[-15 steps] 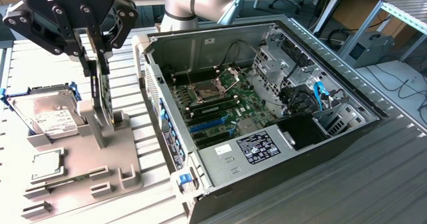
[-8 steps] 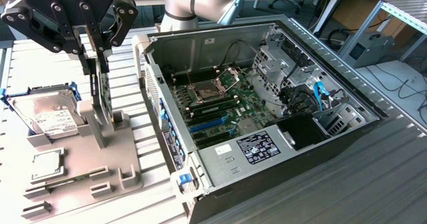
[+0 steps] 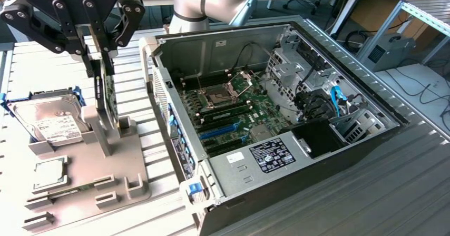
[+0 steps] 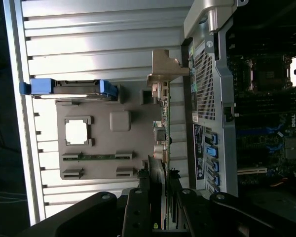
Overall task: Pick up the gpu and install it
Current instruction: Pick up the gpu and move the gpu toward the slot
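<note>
gripper point(image 3: 104, 56) nearest, pinching gpu point(image 3: 107, 96) by its top edge | gpu straight below it, upright on edge at grey stand point(image 3: 84, 165) | long axis parallel to the open computer case point(image 3: 295, 141) wall, case toward exterior view's right

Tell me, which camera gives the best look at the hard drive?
The exterior view: the hard drive turns its broad face with the white label towards that camera, so most of its shape is plain. The wrist view catches the hard drive edge-on, as a thin strip between blue rails.
</note>
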### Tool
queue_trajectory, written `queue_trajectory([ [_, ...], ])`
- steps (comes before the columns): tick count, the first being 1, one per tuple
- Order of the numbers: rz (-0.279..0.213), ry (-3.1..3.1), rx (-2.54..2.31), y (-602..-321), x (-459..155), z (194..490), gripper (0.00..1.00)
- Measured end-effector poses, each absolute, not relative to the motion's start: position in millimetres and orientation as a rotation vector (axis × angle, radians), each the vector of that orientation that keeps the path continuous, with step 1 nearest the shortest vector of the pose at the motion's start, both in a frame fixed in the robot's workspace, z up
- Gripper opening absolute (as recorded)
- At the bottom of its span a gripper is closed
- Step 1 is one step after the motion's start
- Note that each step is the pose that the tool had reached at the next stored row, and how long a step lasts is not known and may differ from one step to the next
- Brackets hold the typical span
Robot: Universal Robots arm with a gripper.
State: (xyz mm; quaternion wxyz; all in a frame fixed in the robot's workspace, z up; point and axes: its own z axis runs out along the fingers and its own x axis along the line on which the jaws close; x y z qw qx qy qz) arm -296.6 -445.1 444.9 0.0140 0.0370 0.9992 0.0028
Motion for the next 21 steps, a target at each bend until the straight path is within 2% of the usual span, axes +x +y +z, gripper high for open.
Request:
queue_trajectory([
  [21, 0.006, 3.111, 0.115, -445.1, -276.8, 444.9, 0.26],
])
